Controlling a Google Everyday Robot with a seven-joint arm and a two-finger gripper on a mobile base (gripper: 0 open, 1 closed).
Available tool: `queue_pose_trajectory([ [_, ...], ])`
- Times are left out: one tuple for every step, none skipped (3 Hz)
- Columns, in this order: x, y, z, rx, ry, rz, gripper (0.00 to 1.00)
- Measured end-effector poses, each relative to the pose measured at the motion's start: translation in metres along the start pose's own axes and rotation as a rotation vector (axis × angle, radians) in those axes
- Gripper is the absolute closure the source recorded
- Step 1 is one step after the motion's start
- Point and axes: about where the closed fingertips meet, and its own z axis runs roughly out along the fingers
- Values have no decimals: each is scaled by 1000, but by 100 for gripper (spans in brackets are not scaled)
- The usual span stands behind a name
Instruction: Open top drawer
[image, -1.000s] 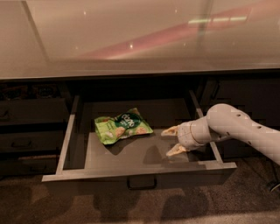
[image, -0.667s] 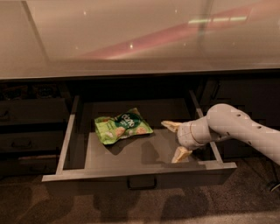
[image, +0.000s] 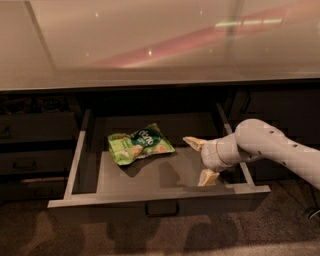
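**Top drawer stands open, gripper inside**

Nearest to us is the top drawer (image: 150, 196), pulled well out, with its small loop handle (image: 161, 210) at the middle of the front. Inside the drawer, near its right wall, we see the gripper (image: 201, 160) with fingers (image: 194, 143) spread, pinching nothing. Farther in, left of centre, lies a green snack bag (image: 140, 144). Above the drawer's back runs the countertop (image: 150, 45).

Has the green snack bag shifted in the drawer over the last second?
No. The snack bag lies where it did relative to the left wall of the top drawer; the gripper is right of it inside the drawer, fingers open.
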Motion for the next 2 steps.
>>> queue_pose_trajectory([
  [-14, 32, 1, 16, -25, -58, 0],
  [-14, 29, 0, 16, -25, -58, 0],
])
